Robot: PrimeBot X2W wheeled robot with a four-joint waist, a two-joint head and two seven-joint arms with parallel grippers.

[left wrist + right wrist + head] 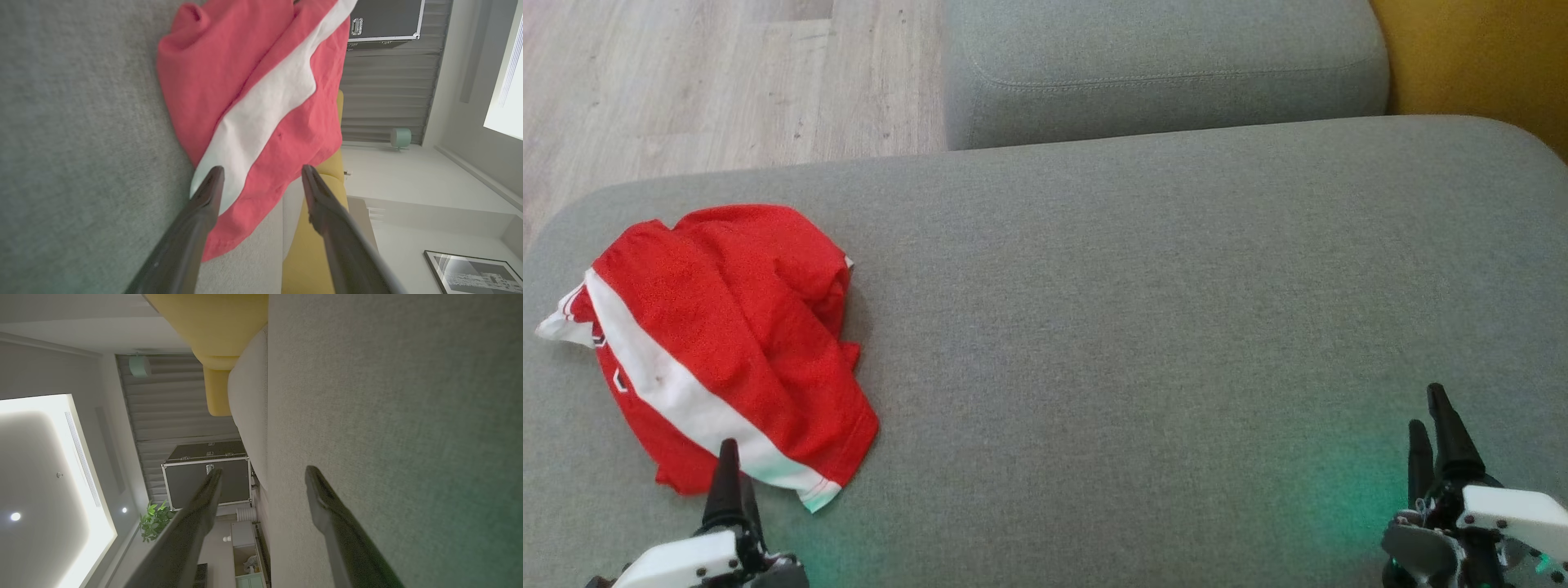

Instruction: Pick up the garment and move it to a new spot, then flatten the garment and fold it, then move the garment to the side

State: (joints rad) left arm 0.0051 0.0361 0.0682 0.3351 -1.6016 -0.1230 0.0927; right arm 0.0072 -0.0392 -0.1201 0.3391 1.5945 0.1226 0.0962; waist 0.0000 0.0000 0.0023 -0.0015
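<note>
Crumpled red fabric garment with a white stripe (727, 327) lies in a heap at the left end of the grey upholstered sofa cushion (1135, 327), not yet lifted. Left claw (262, 168) is spread wide, tips just at the garment's near hem, pinching nothing. Right claw (1427, 407) is also spread, over bare cushion well apart from it. My call: drive left down onto a bunched fold, not the loose hem (a single layer will likely slip), and close fully before lifting.

A big grey sofa (1143, 327) lies in the middle. A second grey cushion (1160, 73) sits at 12 o'clock. Wood floor (686, 82) shows at 11 o'clock and a yellow seat (1478, 57) at 1 o'clock. Farther off are grey curtains (175, 404), a black case (204, 477) and a green plant (153, 522).
</note>
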